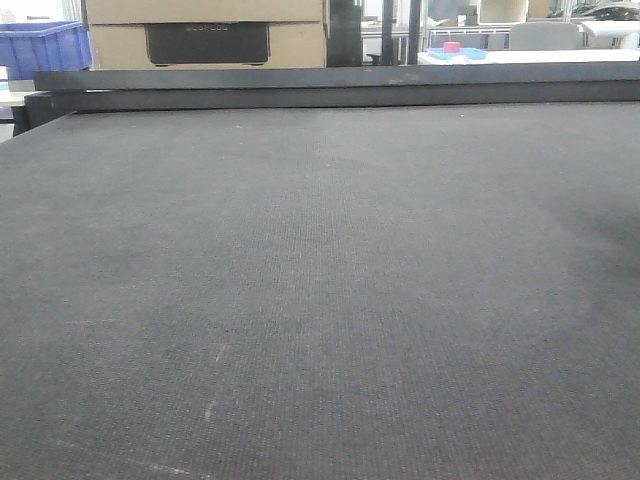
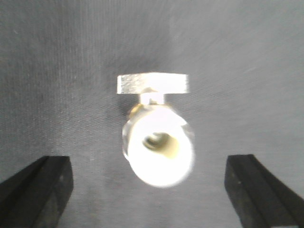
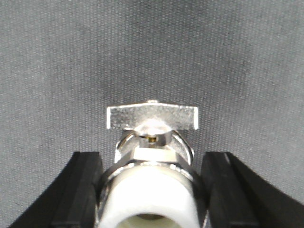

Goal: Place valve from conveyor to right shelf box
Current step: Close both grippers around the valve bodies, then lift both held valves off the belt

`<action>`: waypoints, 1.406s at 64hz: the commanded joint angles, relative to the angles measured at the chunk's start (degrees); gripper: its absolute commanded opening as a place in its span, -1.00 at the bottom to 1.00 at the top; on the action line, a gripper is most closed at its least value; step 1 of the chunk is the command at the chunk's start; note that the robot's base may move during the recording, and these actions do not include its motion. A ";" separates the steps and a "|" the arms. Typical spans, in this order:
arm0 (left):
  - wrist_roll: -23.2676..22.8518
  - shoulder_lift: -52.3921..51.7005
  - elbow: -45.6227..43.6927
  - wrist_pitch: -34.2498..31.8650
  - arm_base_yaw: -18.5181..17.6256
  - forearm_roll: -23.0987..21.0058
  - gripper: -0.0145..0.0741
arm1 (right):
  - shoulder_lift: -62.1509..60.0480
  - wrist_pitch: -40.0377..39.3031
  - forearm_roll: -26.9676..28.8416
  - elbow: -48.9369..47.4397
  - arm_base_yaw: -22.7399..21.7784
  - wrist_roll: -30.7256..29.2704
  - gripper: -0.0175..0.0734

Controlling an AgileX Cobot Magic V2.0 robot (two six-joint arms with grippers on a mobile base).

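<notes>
In the exterior front-facing view the conveyor (image 1: 320,300) fills nearly the whole frame, a dark grey, finely woven belt with a few pale scuffs; neither arm nor any valve shows here. Past its far edge stand a blue bin (image 1: 45,48), a cardboard box (image 1: 205,35) with a dark panel on its face, and a small pink object on a blue dish (image 1: 455,50). In the left wrist-mounted view the left gripper (image 2: 148,164) is spread wide: its 2 black fingers (image 2: 38,190) sit at the lower corners, and a valve (image 2: 156,142) lies on the belt between them, clear of both, with belt showing on each side. Its white round end faces the camera, and the flat metal T-handle is on the side away from the tool, level across the frame. The picture is slightly blurred. In the right wrist-mounted view the right gripper (image 3: 152,190) is clenched on a valve (image 3: 152,166): the 2 black fingers (image 3: 85,190) press against the metal body on either side with no gap showing. The white end is nearest the camera, and the silver T-handle lies just ahead of the fingertips, crosswise to them. Grey belt fills the frame beyond it. Whether both wrist views show the same valve cannot be told.
</notes>
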 commanded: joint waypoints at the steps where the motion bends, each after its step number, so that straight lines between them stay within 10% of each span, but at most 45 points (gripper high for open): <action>1: -2.29 2.06 -0.55 0.56 -0.61 3.44 0.57 | 0.01 -0.18 -0.34 0.04 -0.26 -0.42 -0.97; 53: -0.06 6.27 -0.44 -4.19 -0.72 -3.00 0.56 | 0.01 -1.27 0.92 0.04 -0.26 -0.42 -0.97; 90: -0.49 6.27 -0.44 -4.84 -2.29 0.34 0.39 | 0.01 -0.78 1.04 0.04 -0.26 -0.42 -0.97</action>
